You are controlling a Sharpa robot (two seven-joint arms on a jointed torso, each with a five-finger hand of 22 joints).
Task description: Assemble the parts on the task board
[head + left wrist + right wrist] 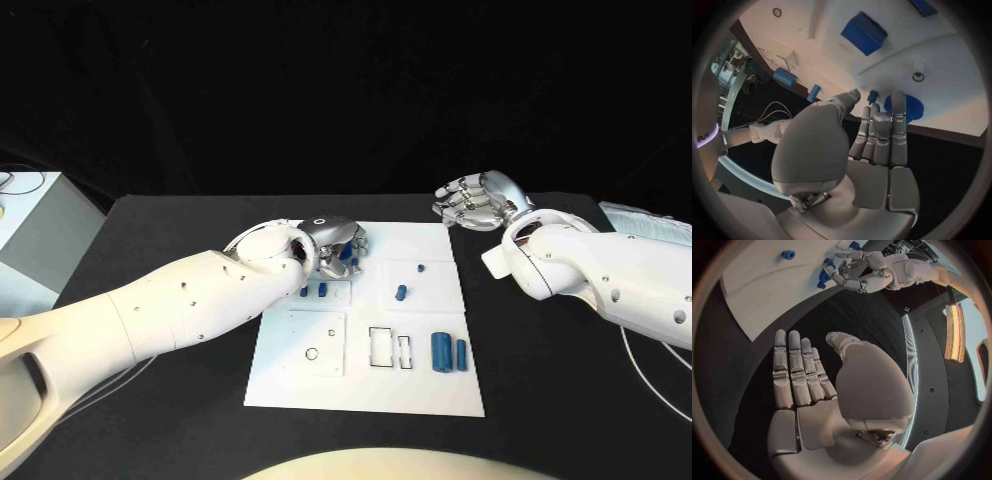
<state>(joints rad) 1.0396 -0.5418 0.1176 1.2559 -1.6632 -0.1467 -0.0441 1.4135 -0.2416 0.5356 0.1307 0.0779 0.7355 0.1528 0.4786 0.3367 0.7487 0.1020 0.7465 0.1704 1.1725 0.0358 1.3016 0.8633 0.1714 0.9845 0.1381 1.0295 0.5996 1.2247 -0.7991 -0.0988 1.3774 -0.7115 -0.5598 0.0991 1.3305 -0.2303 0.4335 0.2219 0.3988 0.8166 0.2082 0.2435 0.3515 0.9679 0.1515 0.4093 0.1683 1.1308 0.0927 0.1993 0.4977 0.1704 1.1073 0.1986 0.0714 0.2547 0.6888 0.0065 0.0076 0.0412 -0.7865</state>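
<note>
The silver left hand (335, 245) covers the far left corner of the white task board (433, 385), hiding whatever lies under its fingers. Whether those fingers touch the round blue part (904, 107) cannot be told.

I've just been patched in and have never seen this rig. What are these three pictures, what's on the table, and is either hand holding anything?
This is a robot with two white arms, each ending in a silver hand. The large picture looks down from its head; the two round ones come from cameras at each wrist, behind that hand.

On the black table lies the white task board. Small blue parts sit on it: two upright-looking blue pieces near its right edge and smaller ones toward the middle.

The left hand is over the board's far left corner, fingertips by a round blue part. It is not gripping that part.

The right hand is off the board's far right corner, above the bare table, fingers straight and holding nothing.
</note>
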